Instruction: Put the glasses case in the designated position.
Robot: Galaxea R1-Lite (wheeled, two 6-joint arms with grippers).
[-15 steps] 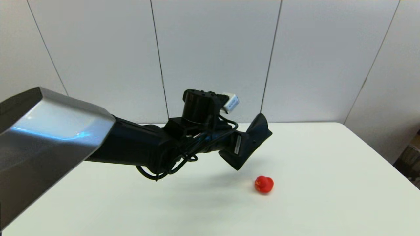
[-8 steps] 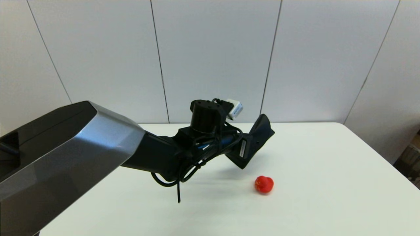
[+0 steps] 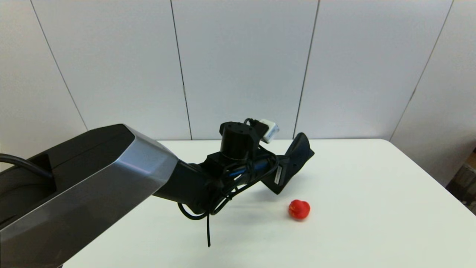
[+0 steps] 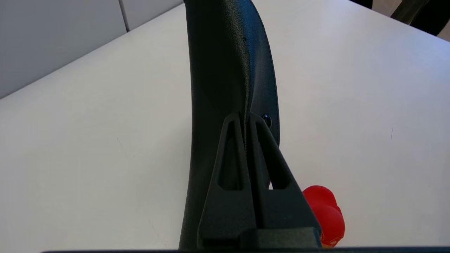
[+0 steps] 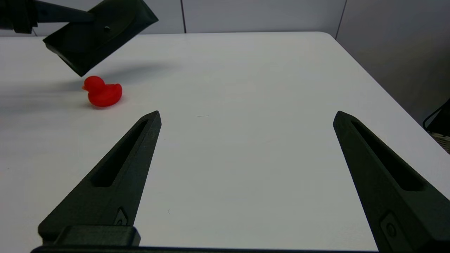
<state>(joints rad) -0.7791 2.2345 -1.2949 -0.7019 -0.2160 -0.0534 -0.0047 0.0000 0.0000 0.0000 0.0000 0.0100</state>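
The left claw [image 4: 247,117] is seen pinched tight on the glasses case [image 4: 225,70], its two fingers [image 4: 230,158] pressed together over the case's edge just beside the tiny snap stud [image 4: 266,119]. The case [image 3: 293,162] is held in the air, tilted with one end raised, clear of the white counter [image 3: 372,193]; its shadow is cast on the surface below. A red toy duck [image 3: 299,209] is seen on the counter, below the case and toward the robot, apart from it. In the right wrist view the same case [image 5: 98,35] is shown hanging above and just behind the duck [image 5: 102,93]. The right claw [image 5: 246,117] is held low over the counter's right part, well apart from the duck, its fingers [image 5: 116,175] spread wide with nothing between them.
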